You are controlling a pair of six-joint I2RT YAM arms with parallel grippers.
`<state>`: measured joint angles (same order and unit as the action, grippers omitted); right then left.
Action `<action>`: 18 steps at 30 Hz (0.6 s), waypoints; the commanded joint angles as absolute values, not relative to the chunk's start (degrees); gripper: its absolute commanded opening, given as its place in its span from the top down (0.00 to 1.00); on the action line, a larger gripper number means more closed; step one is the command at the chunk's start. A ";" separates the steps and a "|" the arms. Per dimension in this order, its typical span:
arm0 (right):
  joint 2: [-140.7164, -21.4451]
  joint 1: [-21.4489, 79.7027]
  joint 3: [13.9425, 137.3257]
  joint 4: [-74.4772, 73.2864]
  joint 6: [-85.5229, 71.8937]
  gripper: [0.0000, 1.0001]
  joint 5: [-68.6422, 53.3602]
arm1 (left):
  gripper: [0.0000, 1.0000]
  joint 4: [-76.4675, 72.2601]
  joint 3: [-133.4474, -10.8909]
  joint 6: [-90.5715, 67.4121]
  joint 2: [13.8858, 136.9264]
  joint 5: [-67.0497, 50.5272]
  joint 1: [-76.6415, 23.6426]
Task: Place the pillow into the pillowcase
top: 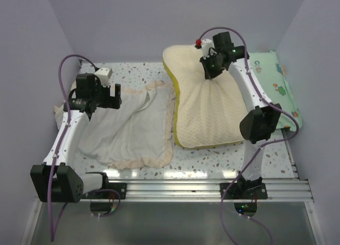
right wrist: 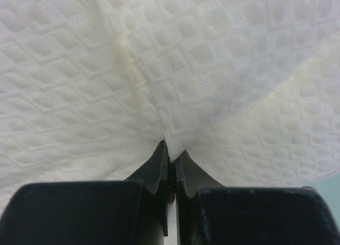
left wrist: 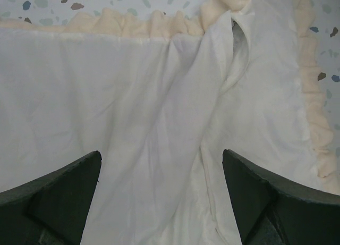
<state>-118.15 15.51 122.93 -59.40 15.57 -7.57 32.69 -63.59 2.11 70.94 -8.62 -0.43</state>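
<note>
On the left, my left gripper (left wrist: 162, 197) hangs wide open over the limp pillowcase (top: 133, 128), spread on the tabletop (top: 212, 160). To its right lies the pillow (top: 207, 115), probably soft and light. My right gripper (right wrist: 170, 154) pinches a fold of its quilted cover near the far edge.
</note>
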 commanded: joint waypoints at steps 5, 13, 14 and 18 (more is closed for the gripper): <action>-103.98 15.82 136.24 -68.11 36.87 1.00 -9.94 | 0.00 32.17 -66.36 0.35 70.84 -12.83 -0.35; -90.99 15.73 124.38 -63.82 62.55 1.00 -0.36 | 0.00 31.38 -64.16 0.79 67.86 -15.56 -0.35; -90.01 15.65 121.93 -63.20 68.32 1.00 1.82 | 0.00 31.38 -63.73 0.70 67.33 -15.56 -0.35; -85.44 12.67 113.14 -60.65 81.10 1.00 0.89 | 0.00 31.12 -62.58 1.23 66.19 -15.73 -0.26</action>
